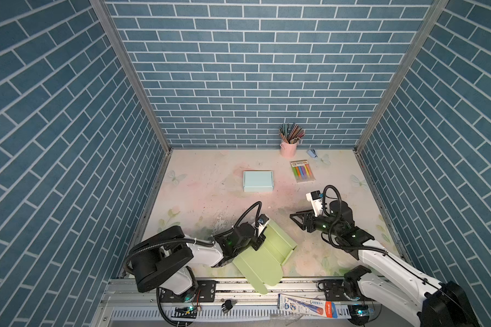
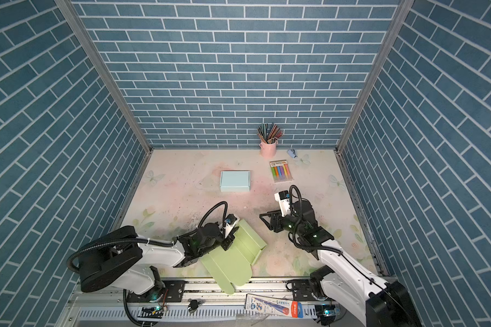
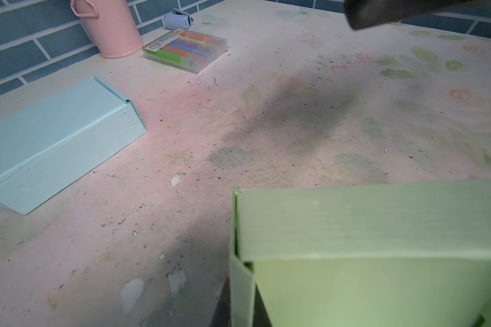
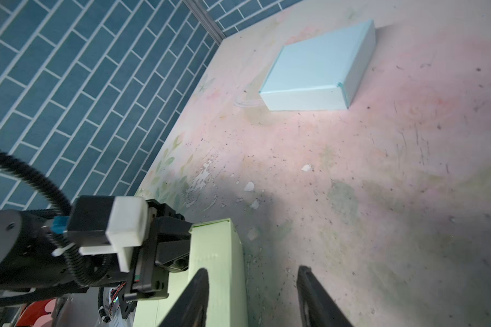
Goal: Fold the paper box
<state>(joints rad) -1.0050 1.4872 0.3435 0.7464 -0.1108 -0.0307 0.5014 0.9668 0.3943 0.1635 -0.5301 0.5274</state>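
We clench left gripper (image 1: 262,240) on raised wall of green paper box (image 1: 270,254), half-folded, overhanging table's (image 1: 210,198) near edge, long axis running diagonally inward. Right gripper (image 1: 295,217) hangs parted, empty, just right of box: likely nearer arm for free side.

both top views: high, looking down on whole table (image 1: 210,203) | left wrist: low, close behind green box (image 3: 366,223) | right wrist: low, looking across table | all share: blue box (image 4: 315,62)
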